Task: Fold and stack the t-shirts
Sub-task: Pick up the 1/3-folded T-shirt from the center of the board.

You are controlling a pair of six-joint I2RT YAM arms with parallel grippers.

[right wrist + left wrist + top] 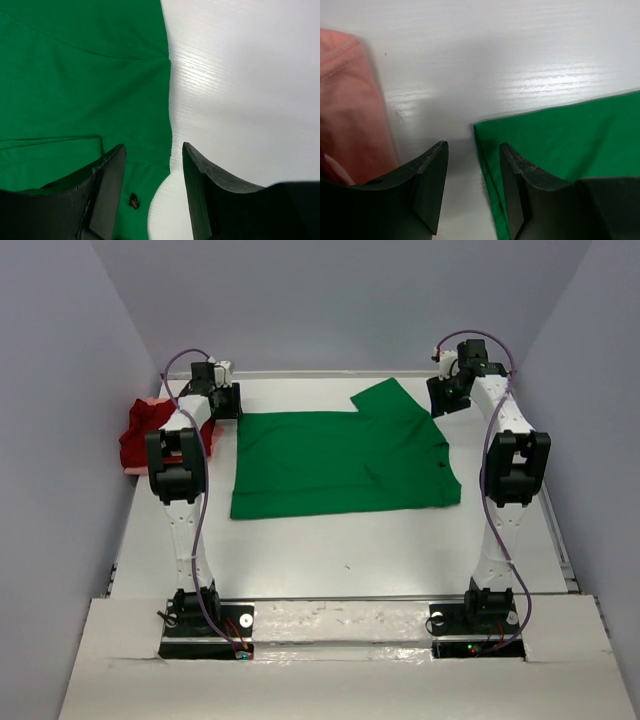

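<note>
The left end effector is hanging half open over a corner of the smooth green t-shirt, gripping nothing. The right end effector is likewise gaping astride its edge, also empty. The shirt is lying flat on the white, faintly grained counter, and the dark red t-shirt is lying crumpled at the counter's left edge.

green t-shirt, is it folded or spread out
Mostly spread out. The green t-shirt lies flat and wide on the table, one sleeve sticking out at its far edge; whether a side is tucked under, cannot tell.
</note>
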